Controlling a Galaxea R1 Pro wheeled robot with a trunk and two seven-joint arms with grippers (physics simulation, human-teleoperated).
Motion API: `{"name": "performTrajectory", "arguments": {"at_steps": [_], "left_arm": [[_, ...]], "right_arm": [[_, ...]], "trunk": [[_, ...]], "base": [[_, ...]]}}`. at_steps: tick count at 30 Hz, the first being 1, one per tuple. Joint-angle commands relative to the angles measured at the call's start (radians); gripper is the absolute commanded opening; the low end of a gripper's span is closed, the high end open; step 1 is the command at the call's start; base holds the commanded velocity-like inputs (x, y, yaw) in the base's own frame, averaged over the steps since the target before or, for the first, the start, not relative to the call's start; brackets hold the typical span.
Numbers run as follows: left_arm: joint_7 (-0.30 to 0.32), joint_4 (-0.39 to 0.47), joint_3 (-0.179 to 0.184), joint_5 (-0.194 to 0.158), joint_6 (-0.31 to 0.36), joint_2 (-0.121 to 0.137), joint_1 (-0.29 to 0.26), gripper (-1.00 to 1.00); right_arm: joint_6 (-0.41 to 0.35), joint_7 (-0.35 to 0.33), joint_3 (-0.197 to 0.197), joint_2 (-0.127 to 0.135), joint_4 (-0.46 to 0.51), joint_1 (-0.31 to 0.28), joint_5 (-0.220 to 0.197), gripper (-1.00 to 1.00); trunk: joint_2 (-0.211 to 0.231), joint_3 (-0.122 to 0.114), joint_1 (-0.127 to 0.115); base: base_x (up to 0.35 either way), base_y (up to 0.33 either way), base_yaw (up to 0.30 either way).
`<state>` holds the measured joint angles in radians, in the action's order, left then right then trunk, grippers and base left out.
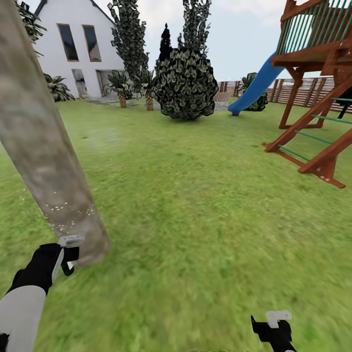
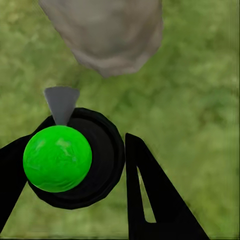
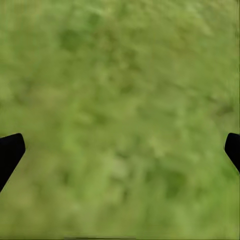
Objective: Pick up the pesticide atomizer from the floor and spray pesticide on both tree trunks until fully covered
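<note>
One tree trunk (image 1: 44,146) leans across the left of the head view, thick and mottled grey-brown, with pale pesticide specks (image 1: 63,212) dotted low on its bark. The left gripper (image 1: 68,254) sits just beside the trunk's flared base; in the left wrist view its two black fingers (image 2: 150,200) are clenched on the pesticide atomizer (image 2: 75,157) — a black round body with a bright green ball on top and a grey nozzle (image 2: 62,102) aimed toward the trunk base (image 2: 107,35).

The right gripper (image 1: 274,325) hangs low over bare grass (image 1: 195,205), well apart from the trunk; its two fingertips (image 3: 10,150) stand wide at opposite edges of the right wrist view, released, with only lawn between them.

Ahead the lawn lies open to a round dark bush (image 1: 185,83) with two tall narrow trees (image 1: 129,39) behind it. A wooden playhouse frame (image 1: 318,93) with one blue slide (image 1: 254,88) closes the right side — a slatted fence (image 1: 298,90) runs behind it. One white house (image 1: 78,49) stands far left, with short palms (image 1: 120,85) before it.
</note>
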<state>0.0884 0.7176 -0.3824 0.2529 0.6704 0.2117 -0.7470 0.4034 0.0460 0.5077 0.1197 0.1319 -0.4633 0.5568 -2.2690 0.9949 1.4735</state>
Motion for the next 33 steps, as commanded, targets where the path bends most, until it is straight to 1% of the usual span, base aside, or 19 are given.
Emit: {"name": "performTrajectory", "arguments": {"at_steps": [1, 5, 7, 10, 13, 15, 18, 22, 24, 33], "left_arm": [[0.0, 0.002, -0.001, 0.0, 0.0, 0.0, 0.0, -1.0], [0.001, 0.015, -0.002, -0.002, 0.004, 0.009, -0.002, -1.0], [0.0, 0.014, 0.001, -0.002, 0.005, 0.003, -0.007, -1.0], [-0.002, 0.016, 0.007, 0.0, 0.012, 0.006, -0.016, -1.0], [-0.001, 0.024, 0.01, 0.0, 0.009, -0.001, -0.016, -1.0], [-0.001, 0.061, 0.01, 0.0, 0.012, -0.003, -0.01, -1.0], [-0.002, 0.084, 0.011, 0.0, 0.014, -0.003, -0.005, -1.0], [-0.002, 0.087, 0.01, 0.002, 0.015, -0.002, -0.006, -1.0], [-0.003, 0.102, 0.011, 0.002, 0.015, -0.002, -0.006, -1.0], [-0.003, 0.115, 0.008, 0.0, 0.015, -0.004, -0.006, -1.0]], "right_arm": [[0.0, 0.0, 0.0, 0.0, 0.0, 0.0, 0.0, 1.0], [0.0, 0.0, 0.0, -0.001, -0.001, 0.0, 0.0, 1.0], [0.0, 0.0, 0.0, -0.001, -0.002, 0.0, 0.0, 1.0], [0.0, -0.001, 0.0, -0.001, -0.002, 0.0, 0.0, 1.0], [0.0, -0.001, 0.0, 0.0, -0.002, 0.0, 0.0, 1.0], [0.0, -0.002, 0.0, 0.0, -0.001, 0.0, 0.0, 1.0], [0.0, -0.002, 0.0, 0.0, -0.002, 0.0, 0.0, 1.0], [0.0, -0.002, 0.0, 0.0, -0.001, 0.0, 0.0, 1.0], [0.0, -0.002, 0.0, 0.0, -0.001, 0.0, 0.0, 1.0], [0.0, -0.001, 0.0, 0.0, -0.001, 0.0, 0.0, 1.0]], "trunk": [[0.0, -0.001, 0.0], [0.0, -0.005, 0.0], [0.0, -0.007, 0.0], [0.0, -0.01, 0.0], [0.0, -0.011, 0.0], [0.0, -0.011, 0.0], [0.0, -0.011, 0.0], [0.0, -0.011, 0.0], [0.0, -0.013, 0.0], [0.0, -0.025, 0.0]], "base": [[-0.085, -0.032, 0.23], [-0.017, -0.007, 0.229], [-0.001, -0.001, 0.228], [0.0, 0.0, 0.223], [0.027, -0.023, 0.084], [0.164, -0.159, 0.01], [0.194, -0.192, 0.002], [0.193, -0.208, 0.0], [0.148, -0.238, 0.061], [0.16, -0.24, 0.143]]}}
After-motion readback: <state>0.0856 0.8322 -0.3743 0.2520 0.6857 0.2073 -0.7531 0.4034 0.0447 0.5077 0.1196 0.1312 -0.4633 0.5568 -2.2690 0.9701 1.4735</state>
